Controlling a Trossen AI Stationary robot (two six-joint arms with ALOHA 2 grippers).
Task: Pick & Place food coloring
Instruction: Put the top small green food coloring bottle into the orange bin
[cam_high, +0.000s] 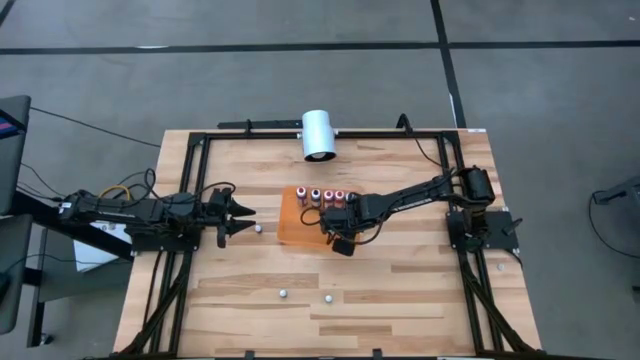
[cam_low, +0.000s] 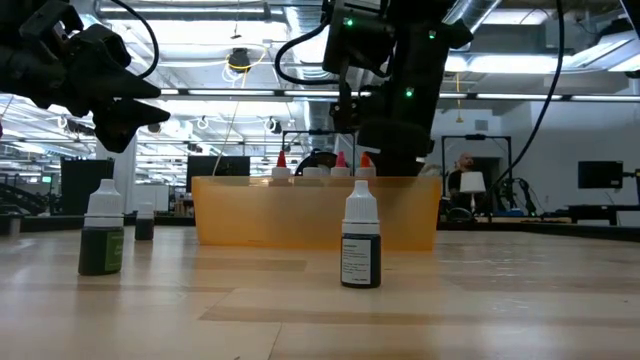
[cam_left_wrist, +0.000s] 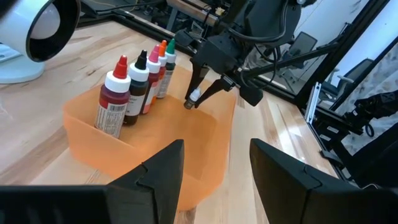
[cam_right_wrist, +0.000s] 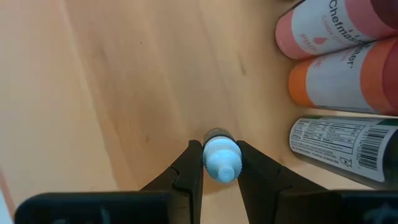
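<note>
1. High view: the right pincer (cam_high: 336, 222) is seen over the orange tray (cam_high: 290, 228) at mid-table, with a row of bottles (cam_high: 320, 196) standing along the tray's far side. The left pincer (cam_high: 240, 213) is held to the left of the tray, beside a small bottle (cam_high: 257, 227) on the table (cam_high: 400, 290). Two more small bottles (cam_high: 283, 293) (cam_high: 326, 298) are seen on the near part of the table. A white cylinder (cam_high: 319, 135) lies at the far edge.

2. Low view: a dark bottle with a white cap (cam_low: 361, 240) and a green bottle (cam_low: 102, 233) are shown upright on the table in front of the tray (cam_low: 250, 215); a third small bottle (cam_low: 145, 222) stands farther back at the left.

3. Left wrist view: the left pincer's fingers (cam_left_wrist: 163, 171) are seen parted, with nothing between them. Five larger bottles (cam_left_wrist: 134, 87) stand in the tray (cam_left_wrist: 93, 140), and the right pincer (cam_left_wrist: 194, 99) is seen above the tray floor with a tiny bottle (cam_left_wrist: 194, 96) at its tips.

4. Right wrist view: the right pincer (cam_right_wrist: 220, 163) is shown closed on a tiny food coloring bottle with a pale cap (cam_right_wrist: 221, 155), above the tray floor beside the labelled bottles (cam_right_wrist: 339, 74).
</note>
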